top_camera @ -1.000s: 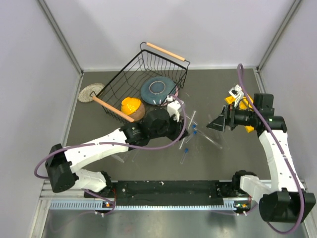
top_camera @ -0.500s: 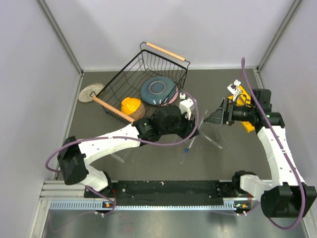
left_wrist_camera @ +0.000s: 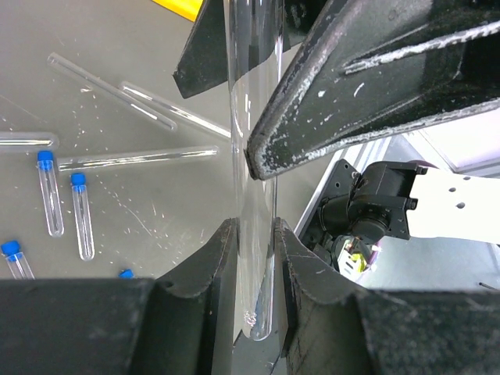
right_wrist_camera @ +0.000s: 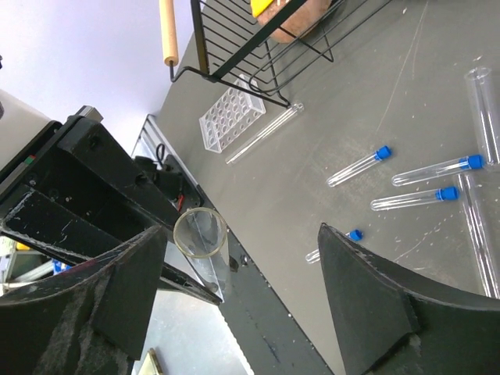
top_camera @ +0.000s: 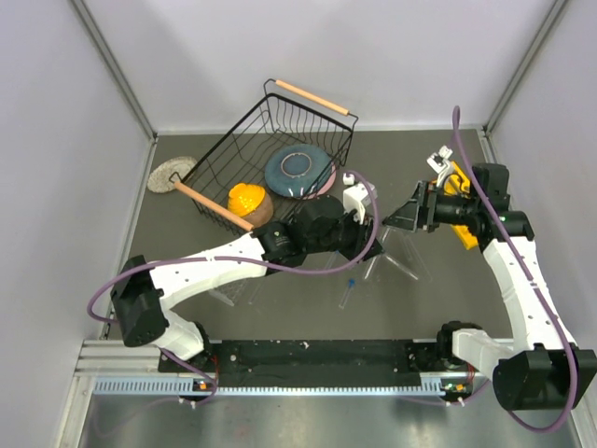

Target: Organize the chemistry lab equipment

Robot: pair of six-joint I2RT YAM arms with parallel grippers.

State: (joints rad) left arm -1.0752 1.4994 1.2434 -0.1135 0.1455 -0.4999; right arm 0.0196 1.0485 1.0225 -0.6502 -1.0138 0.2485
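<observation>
My left gripper [left_wrist_camera: 254, 234] is shut on a long clear glass tube [left_wrist_camera: 251, 141], held off the table. The tube's open mouth [right_wrist_camera: 200, 233] sits between the open fingers of my right gripper [right_wrist_camera: 241, 234], close to one finger [right_wrist_camera: 117, 289] and apart from the other. In the top view the two grippers meet mid-table, left gripper [top_camera: 370, 230] facing right gripper [top_camera: 403, 217]. Blue-capped tubes [left_wrist_camera: 48, 195] [right_wrist_camera: 359, 166] and glass rods [left_wrist_camera: 133, 98] lie loose on the table. A clear rack [right_wrist_camera: 226, 117] stands near the basket. The yellow rack [top_camera: 464, 233] lies under my right arm.
A black wire basket [top_camera: 270, 121] with wooden handles at the back holds a blue plate [top_camera: 298, 171] and an orange bowl [top_camera: 247, 201]. A woven coaster [top_camera: 171, 174] lies left of it. One blue-capped tube [top_camera: 347, 291] lies near the front.
My left arm has carried the glass tube rightward to the right gripper. The right gripper has shifted slightly left and back, and its jaws have narrowed a little around the tube's end.
</observation>
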